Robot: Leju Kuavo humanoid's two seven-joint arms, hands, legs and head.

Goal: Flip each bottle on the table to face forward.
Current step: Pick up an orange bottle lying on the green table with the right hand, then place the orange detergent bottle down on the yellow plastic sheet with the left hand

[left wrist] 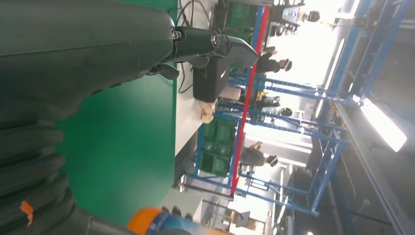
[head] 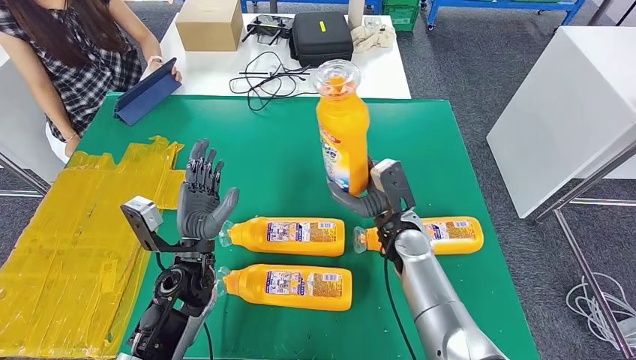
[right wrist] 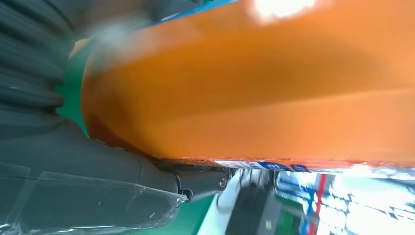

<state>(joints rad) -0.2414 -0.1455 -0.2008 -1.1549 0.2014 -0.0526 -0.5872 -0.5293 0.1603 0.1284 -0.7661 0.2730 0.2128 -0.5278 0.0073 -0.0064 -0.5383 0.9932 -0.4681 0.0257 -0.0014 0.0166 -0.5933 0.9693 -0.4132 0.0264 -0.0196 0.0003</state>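
head view: right hand (head: 369, 196) grips upright orange bottle (head: 343, 135).

Orange bottles (head: 289, 235) with clear caps and white-blue printed labels, green table mat (head: 270, 150), yellow sheets (head: 67, 247), dark grey hands (head: 201, 196), silver arm (head: 435, 300), black case (head: 321, 36), black-white plaid shirt (head: 82, 75)

Two silver metal forearms (head: 435, 300) carry dark grey many-fingered hands, left hand (head: 201, 196) and right hand (head: 367, 199), with grey box cameras and black cables at the wrists.
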